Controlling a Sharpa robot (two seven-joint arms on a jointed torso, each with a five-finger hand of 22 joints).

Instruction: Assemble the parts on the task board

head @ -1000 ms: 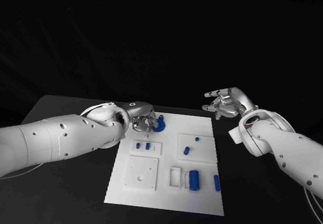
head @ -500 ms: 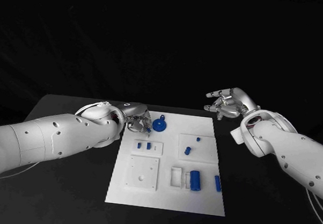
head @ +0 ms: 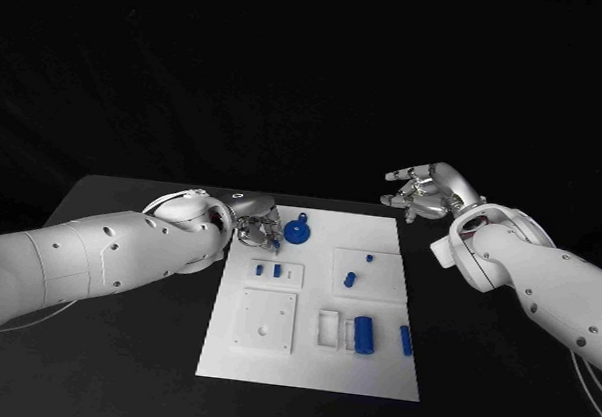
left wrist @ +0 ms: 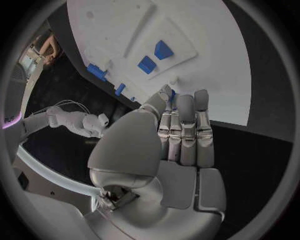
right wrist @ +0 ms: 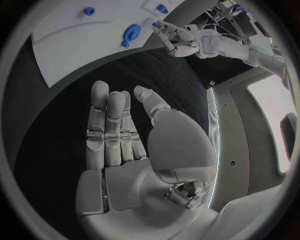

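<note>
The white task board (head: 371, 377) lies in the middle of the black table. A round blue part (head: 299, 231) with a small tab lies on its far left corner; the right wrist view shows it too (right wrist: 131, 34). My left hand (head: 258, 230) hovers just left of that part, apart from it, fingers pinching a small blue piece. Two small blue pieces (left wrist: 155, 56) stand in a white block beyond its fingertips. My right hand (head: 421, 193) is raised past the board's far right corner, palm open and bare (right wrist: 119, 135).
On the board also sit a second white block with two small blue pieces (head: 357, 272), a flat white plate (head: 266, 321), a white bracket (head: 326, 330), a blue cylinder (head: 362, 335) and a blue bar (head: 405, 340). Black table surrounds the board.
My left hand has drawn back a little to the left; the round blue part now lies uncovered on the board. My right hand has hardly moved.
</note>
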